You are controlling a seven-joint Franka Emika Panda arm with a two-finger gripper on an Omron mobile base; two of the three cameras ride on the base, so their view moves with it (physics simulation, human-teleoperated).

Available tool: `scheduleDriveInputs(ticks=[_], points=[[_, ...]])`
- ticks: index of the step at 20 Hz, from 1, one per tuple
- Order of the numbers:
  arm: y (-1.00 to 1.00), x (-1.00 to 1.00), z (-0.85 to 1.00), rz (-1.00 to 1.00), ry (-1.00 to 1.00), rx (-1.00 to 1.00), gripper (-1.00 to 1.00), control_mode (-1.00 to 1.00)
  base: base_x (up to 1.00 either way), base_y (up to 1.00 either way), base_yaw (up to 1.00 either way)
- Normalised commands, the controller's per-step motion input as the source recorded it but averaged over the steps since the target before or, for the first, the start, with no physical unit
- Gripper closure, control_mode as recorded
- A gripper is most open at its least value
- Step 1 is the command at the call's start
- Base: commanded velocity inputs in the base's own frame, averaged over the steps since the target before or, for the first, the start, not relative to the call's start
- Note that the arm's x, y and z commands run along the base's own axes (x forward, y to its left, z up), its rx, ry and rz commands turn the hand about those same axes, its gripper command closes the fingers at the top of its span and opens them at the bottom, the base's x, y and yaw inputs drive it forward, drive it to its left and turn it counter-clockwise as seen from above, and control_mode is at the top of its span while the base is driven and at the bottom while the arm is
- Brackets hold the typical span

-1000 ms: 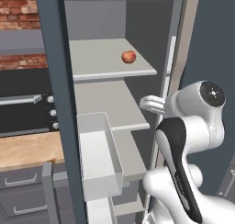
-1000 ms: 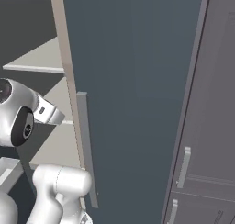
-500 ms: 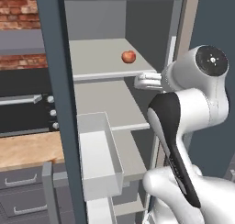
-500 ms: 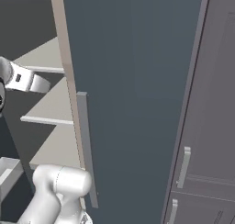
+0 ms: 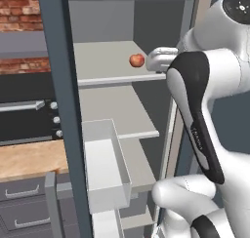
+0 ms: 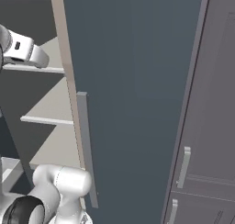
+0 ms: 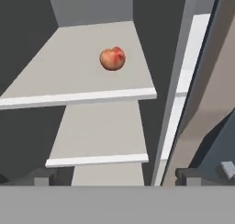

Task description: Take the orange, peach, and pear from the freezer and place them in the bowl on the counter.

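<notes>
The freezer (image 5: pixel 63 134) is seen standing open, with pale shelves inside and a white door bin (image 5: pixel 105 164) low at the front. On the upper shelf (image 7: pixel 78 67) one round fruit (image 7: pixel 112 58) is found, salmon-pink with a red blush; it is judged to be the peach and not the orange. It rests on the right part of the shelf, some way behind the front edge. The pincer (image 7: pixel 117 176) is held in front of this shelf and near the fruit but apart from it; the two dark tips are seen widely separated at the bottom of the hand view, and nothing is held between them. The step in hand is judged to be the reach toward this fruit. For the next move, the pincer must be brought forward above the shelf edge until the tips stand at both sides of the fruit, and then closed. A piece of the worktop (image 5: pixel 24 159) is seen at the left of the freezer.
</notes>
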Motion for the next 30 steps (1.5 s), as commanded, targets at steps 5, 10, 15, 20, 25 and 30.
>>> scheduleDriveInputs(ticks=[5,10,15,20,25,30], points=[[0.0,0.29,-0.23,0.0,-0.01,-0.09,-1.0,-1.0,0.0,0.0,0.0],[0.0,0.68,-0.13,0.0,0.0,-0.01,-1.0,-1.0,0.0,0.0,0.0],[0.04,0.83,-0.02,0.0,0.0,0.0,-1.0,-1.0,0.0,0.0,0.0],[0.13,0.72,-0.08,0.0,0.0,0.0,-1.0,-1.0,0.0,0.0,0.0],[0.08,0.52,-0.22,0.0,0.0,0.0,-1.0,-1.0,0.0,0.0,0.0],[0.0,0.47,-0.33,0.0,0.0,0.0,-1.0,-1.0,0.0,0.0,0.0]])
